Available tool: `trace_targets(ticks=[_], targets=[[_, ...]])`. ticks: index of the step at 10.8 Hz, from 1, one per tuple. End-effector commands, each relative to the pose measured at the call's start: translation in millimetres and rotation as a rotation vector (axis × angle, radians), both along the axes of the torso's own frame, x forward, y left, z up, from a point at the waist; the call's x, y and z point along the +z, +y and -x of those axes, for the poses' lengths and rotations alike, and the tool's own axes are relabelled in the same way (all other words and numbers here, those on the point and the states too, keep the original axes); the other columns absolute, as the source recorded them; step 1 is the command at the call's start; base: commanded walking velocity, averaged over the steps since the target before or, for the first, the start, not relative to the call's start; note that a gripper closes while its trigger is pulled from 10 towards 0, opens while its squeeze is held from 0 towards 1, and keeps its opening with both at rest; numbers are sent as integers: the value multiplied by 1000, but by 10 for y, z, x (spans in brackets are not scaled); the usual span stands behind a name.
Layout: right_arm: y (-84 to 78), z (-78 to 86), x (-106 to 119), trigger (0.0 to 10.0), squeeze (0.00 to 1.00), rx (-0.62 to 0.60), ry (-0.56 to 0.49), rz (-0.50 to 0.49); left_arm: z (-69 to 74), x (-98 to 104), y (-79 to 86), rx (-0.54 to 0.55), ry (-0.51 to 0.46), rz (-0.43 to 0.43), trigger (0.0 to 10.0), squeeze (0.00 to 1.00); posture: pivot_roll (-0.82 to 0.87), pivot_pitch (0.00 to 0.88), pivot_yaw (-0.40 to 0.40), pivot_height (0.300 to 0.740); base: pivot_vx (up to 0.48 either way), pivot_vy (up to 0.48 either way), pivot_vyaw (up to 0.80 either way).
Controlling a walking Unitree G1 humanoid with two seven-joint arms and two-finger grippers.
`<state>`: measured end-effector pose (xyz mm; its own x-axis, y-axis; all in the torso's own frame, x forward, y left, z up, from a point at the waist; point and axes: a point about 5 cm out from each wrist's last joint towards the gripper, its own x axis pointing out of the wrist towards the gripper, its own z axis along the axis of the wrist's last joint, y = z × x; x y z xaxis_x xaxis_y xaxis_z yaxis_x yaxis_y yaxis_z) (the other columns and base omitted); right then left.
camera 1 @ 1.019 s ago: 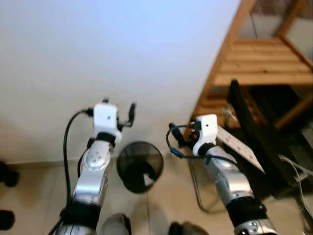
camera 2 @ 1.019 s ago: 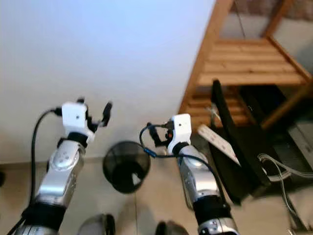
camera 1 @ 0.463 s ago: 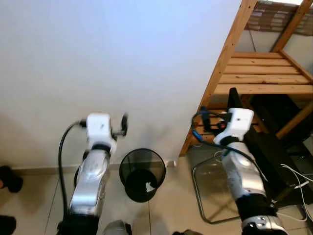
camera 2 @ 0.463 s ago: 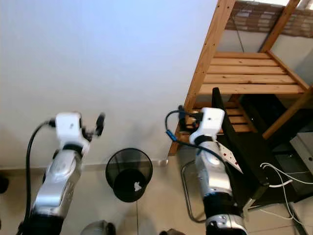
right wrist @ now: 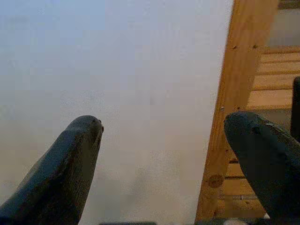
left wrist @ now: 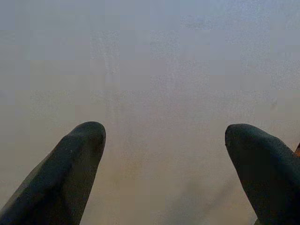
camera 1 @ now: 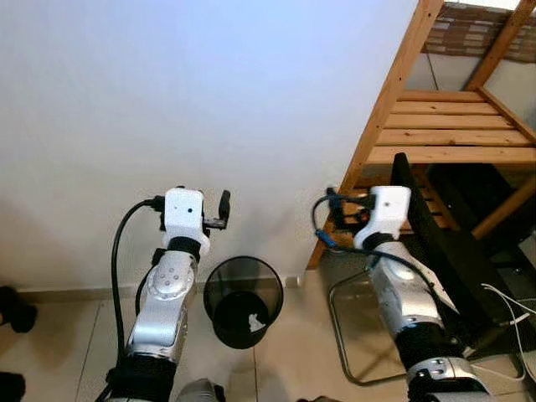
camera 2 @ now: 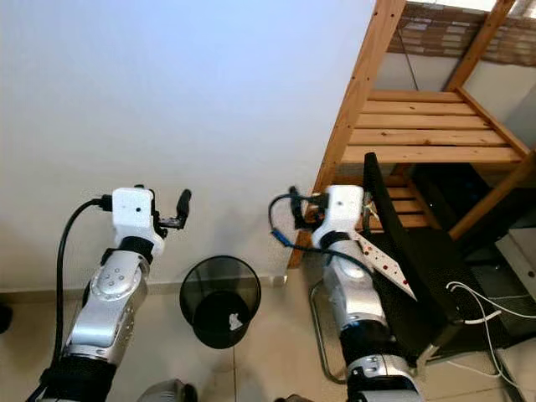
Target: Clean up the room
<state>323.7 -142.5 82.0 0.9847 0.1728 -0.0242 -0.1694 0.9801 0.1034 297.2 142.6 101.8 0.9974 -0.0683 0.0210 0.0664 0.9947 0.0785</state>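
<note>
A black mesh waste bin [camera 1: 243, 301] stands on the tiled floor against the white wall, with a white paper scrap [camera 1: 256, 319] lying inside it. My left gripper [camera 1: 219, 208] is raised above and just left of the bin, facing the wall. Its wrist view shows the left gripper [left wrist: 164, 140] open, with bare wall between the fingers. My right gripper [camera 1: 339, 209] is held up to the right of the bin, beside the shelf post. In its wrist view the right gripper [right wrist: 164, 136] is open and holds nothing.
A wooden shelf unit [camera 1: 452, 134] rises at the right. A black flat panel [camera 1: 427, 243] leans under it, with a white power strip [camera 2: 381, 260] and cables [camera 1: 511, 301] nearby. A metal wire frame [camera 1: 343, 327] sits on the floor. Dark shoes [camera 1: 12, 306] lie at far left.
The view tilted up slightly and steadied over the last second. Since half a second ago my right wrist has swung left toward the wall and my left wrist has shifted slightly right.
</note>
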Motion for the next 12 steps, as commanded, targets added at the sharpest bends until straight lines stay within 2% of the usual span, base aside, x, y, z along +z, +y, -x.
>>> trace_targets(ticks=[1, 2, 12], targets=[[36, -27, 8, 10000, 149, 25, -5, 30, -29, 19, -48, -6, -9, -3, 10000, 0, 86, 0, -74, 740, 0, 0, 0], [69, -28, 7, 10000, 149, 43, -7, 40, -33, 19, -57, -7, -9, 0, 10000, 0, 86, 0, -73, 740, 0, 0, 0], [83, -40, -32, 10000, 153, 48, 10, 42, -72, -1, -114, -13, -5, -3, 10000, 0, 68, 0, -65, 740, 0, -340, 0]])
